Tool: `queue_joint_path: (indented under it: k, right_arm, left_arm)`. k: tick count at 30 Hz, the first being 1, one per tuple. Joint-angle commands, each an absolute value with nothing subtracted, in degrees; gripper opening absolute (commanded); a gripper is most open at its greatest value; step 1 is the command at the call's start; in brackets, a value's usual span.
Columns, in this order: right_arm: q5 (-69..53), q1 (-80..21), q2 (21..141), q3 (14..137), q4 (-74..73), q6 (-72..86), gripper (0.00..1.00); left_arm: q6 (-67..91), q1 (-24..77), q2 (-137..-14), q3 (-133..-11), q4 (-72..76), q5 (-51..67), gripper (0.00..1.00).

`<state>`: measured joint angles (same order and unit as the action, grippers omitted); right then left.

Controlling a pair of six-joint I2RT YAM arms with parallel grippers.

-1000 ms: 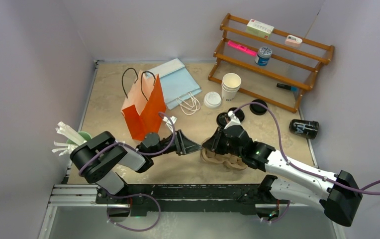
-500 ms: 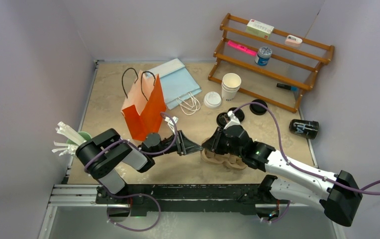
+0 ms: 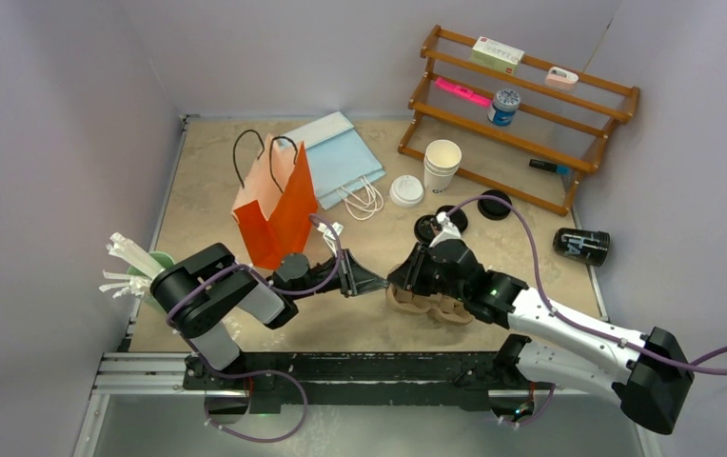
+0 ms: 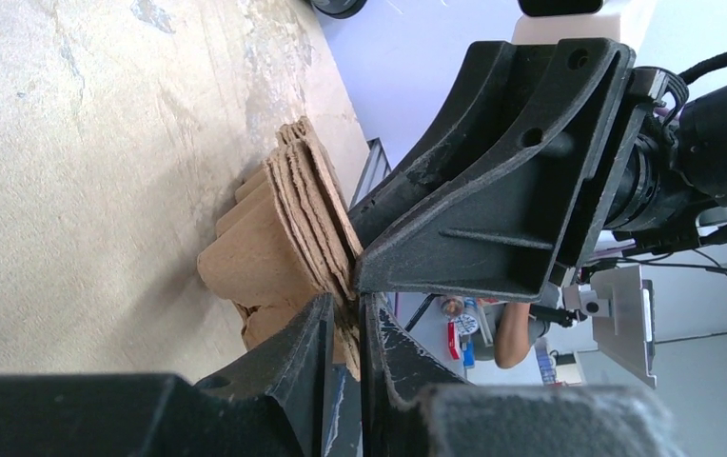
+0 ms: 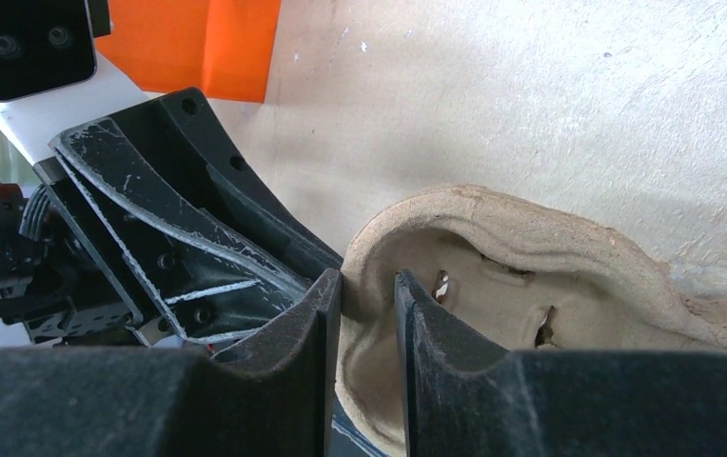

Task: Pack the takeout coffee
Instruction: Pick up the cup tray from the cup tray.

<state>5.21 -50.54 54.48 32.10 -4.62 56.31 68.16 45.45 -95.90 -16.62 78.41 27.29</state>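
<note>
One black takeout coffee cup (image 3: 581, 246) lies on its side at the right edge of the table. Black lids (image 3: 428, 228) (image 3: 495, 204) lie in front of the rack. A stack of brown pulp carriers (image 3: 436, 307) sits at front centre. My left gripper (image 3: 382, 283) (image 4: 345, 303) reaches in from the left, its jaws pinched on thin edge layers of the carrier stack (image 4: 265, 248). My right gripper (image 3: 398, 280) (image 5: 367, 281) faces it, closed over the rim of the top carrier (image 5: 531, 238), one finger inside the cup well and one outside.
An orange paper bag (image 3: 272, 205) stands upright behind the left arm, with a blue bag (image 3: 341, 157) lying flat beyond it. Stacked white cups (image 3: 442, 164) and a white lid (image 3: 405, 190) sit near a wooden rack (image 3: 521, 114). A green cup of stirrers (image 3: 146, 262) stands at far left.
My left gripper's jaws have closed onto the carrier stack's edge, and that arm's elbow shifted slightly right. The right arm and the carriers have hardly moved.
</note>
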Motion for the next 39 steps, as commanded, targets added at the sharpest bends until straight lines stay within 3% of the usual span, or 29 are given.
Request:
queue_joint_path:
  k: [1, 5, 12, 25, 29, 39]
  right_arm:
    - [3.72, -50.78, 52.82, 32.81, -1.59, 57.39, 0.3]
    - [3.85, -50.8, 52.35, 32.78, -1.71, 57.39, 0.29]
    - [5.46, -50.8, 52.03, 33.67, -4.73, 57.44, 0.12]
    - [7.05, -50.79, 50.09, 35.73, -9.25, 56.95, 0.16]
    - [7.04, -50.77, 51.21, 35.69, -9.58, 56.66, 0.16]
    - [6.27, -50.8, 55.11, 33.68, -6.0, 56.35, 0.16]
  left_arm:
    - [66.85, 45.72, -96.61, -18.32, 80.13, 27.95, 0.1]
    - [66.22, 45.73, -96.22, -18.35, 78.57, 27.71, 0.07]
    - [64.5, 45.76, -94.53, -18.57, 75.25, 27.13, 0.01]
    - [53.35, 45.75, -89.54, -24.11, 48.15, 21.72, 0.0]
    - [53.95, 45.73, -89.37, -23.61, 49.74, 22.08, 0.0]
    - [62.23, 45.75, -92.12, -18.87, 73.79, 26.83, 0.42]
